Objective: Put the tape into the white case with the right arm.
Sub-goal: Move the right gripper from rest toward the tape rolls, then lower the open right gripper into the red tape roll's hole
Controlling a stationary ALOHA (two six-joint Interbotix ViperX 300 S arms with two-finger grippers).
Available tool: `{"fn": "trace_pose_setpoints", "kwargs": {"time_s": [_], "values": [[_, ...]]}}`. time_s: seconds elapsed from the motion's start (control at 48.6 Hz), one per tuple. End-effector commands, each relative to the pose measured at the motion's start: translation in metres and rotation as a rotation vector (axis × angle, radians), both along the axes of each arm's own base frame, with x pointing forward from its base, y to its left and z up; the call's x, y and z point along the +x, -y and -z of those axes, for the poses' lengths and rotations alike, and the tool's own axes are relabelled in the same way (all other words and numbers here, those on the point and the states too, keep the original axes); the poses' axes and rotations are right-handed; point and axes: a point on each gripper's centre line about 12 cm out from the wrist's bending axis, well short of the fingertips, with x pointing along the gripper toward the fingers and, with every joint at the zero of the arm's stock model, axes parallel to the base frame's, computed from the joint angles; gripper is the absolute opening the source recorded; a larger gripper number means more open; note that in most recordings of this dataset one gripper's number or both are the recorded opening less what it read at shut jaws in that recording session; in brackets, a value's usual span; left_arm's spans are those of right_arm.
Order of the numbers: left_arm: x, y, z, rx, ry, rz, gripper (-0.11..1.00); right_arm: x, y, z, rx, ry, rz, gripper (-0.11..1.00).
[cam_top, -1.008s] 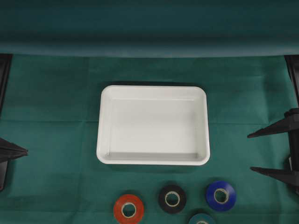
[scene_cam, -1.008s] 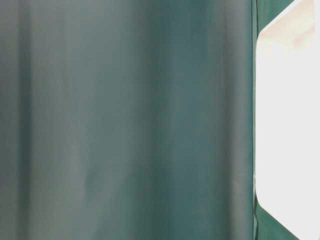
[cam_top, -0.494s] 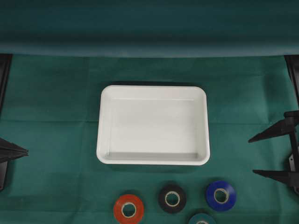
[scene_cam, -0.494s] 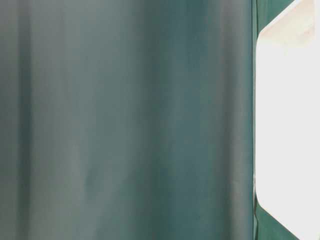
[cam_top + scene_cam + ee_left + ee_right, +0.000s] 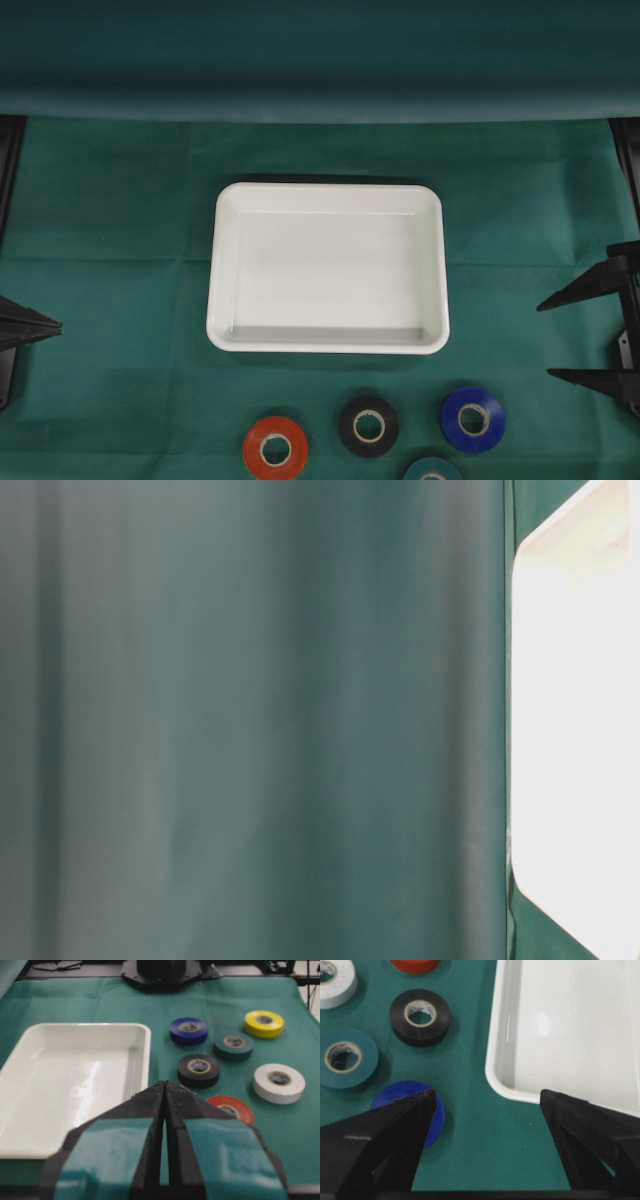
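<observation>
tape rolls: red (image 5: 275,448), black (image 5: 368,425), blue (image 5: 472,418), teal (image 5: 432,468) lie along near table edge, apart from each other
right gripper (image 5: 592,335): right edge, jaws spread wide, holding nothing
left gripper (image 5: 164,1091): left edge, jaws pressed together, empty
white case (image 5: 225,270): mid-table, empty, bare green cloth (image 5: 110,200) on all sides
far: cloth fold at back

A robot lab test bench: a worktop (image 5: 120,200) draped in plain dark-green cloth, a matching green cloth backdrop (image 5: 320,60), and black machine bases (image 5: 160,970) at its edge.
</observation>
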Motion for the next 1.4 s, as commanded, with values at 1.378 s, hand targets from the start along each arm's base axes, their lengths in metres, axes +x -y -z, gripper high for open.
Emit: {"fn": "trace_pose_setpoints", "kwargs": {"time_s": [1.378], "values": [[0.001, 0.0, -0.004, -0.003, 0.011, -0.002, 0.0, 0.157, -0.036, 0.031, 0.002, -0.18, -0.102, 0.79]]}}
